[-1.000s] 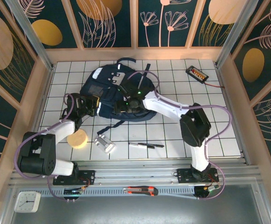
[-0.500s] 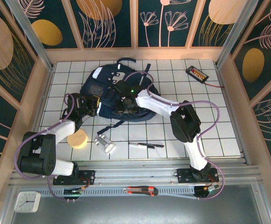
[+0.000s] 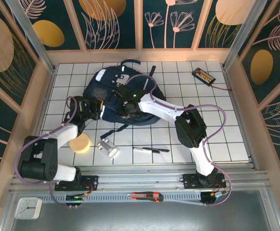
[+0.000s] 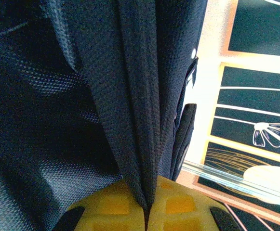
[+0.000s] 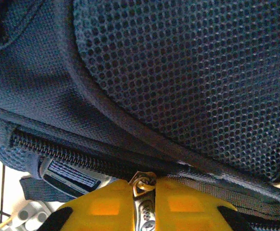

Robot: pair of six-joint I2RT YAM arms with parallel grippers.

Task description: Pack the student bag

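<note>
We are looking at a robotics lab cell, not a home. A white gridded tabletop [image 3: 72, 72] is boxed in by wood-framed wall panels [image 3: 111, 24] printed with flowers and gold discs. Aluminium rails [image 3: 144, 174] carry bolted arm mounts [image 3: 197, 181], purple cables [image 3: 212, 109] loop about, and a clock [image 3: 28, 208] and a utility knife [image 3: 147, 196] lie on the metal ledge.

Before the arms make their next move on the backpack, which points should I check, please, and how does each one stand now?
1. Left hand pinches a fold of the student bag: ok.
2. Right hand closed on the zipper pull: ok.
3. Zipper opened: not ok, the teeth beside the pull are meshed.
4. Bag opening wide enough for packing: cannot tell.
5. Pen lies apart from both arms: ok.
</note>
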